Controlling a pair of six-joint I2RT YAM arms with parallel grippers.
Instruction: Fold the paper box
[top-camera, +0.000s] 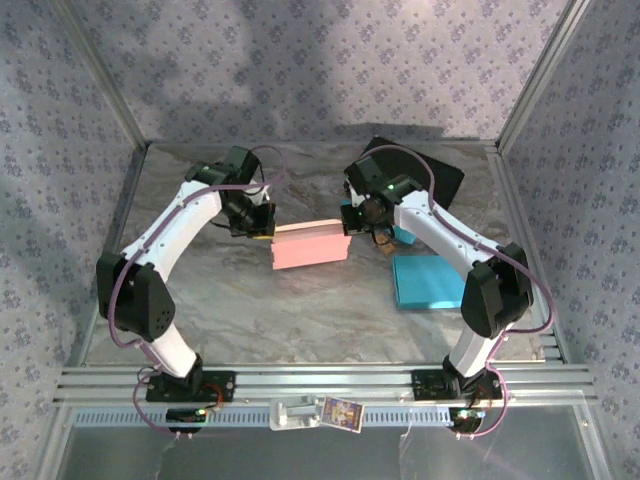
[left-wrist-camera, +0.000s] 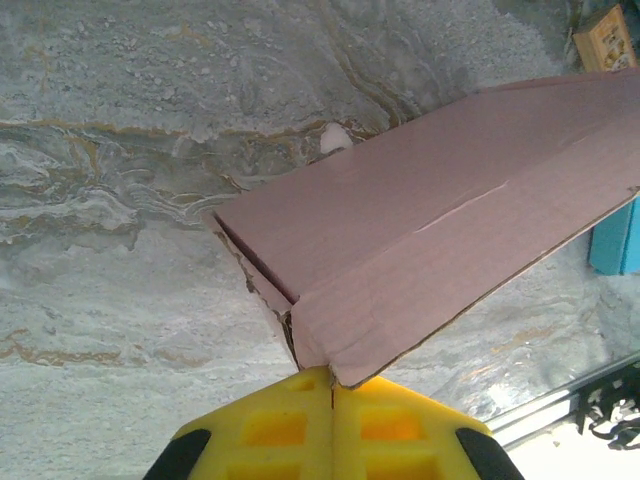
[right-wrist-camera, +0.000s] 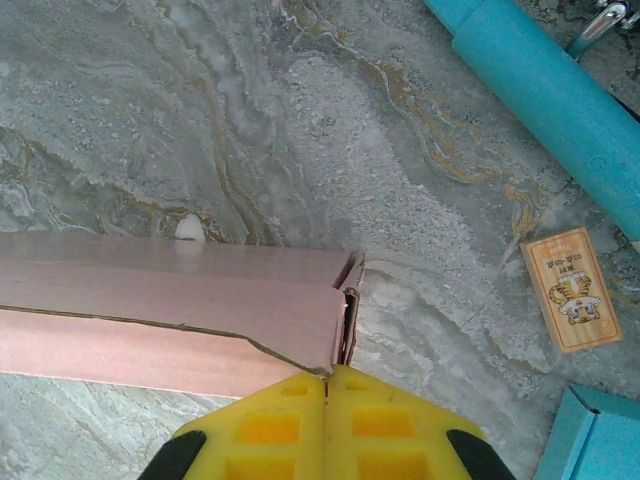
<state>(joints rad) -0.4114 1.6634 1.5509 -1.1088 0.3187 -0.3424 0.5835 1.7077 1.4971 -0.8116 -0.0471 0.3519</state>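
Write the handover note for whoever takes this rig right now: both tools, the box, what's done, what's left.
Left tool: shut on the near corner of the pink paper box at its left end.
Right tool: shut on the flap edge at the box's right end.
Box: mid-table, spanning between the two tools. The teal box lies apart, to the right.
Done: the walls are folded into a long body.
Left: the lengthwise seam shows a gap, and the left end looks open. Both probably need closing.
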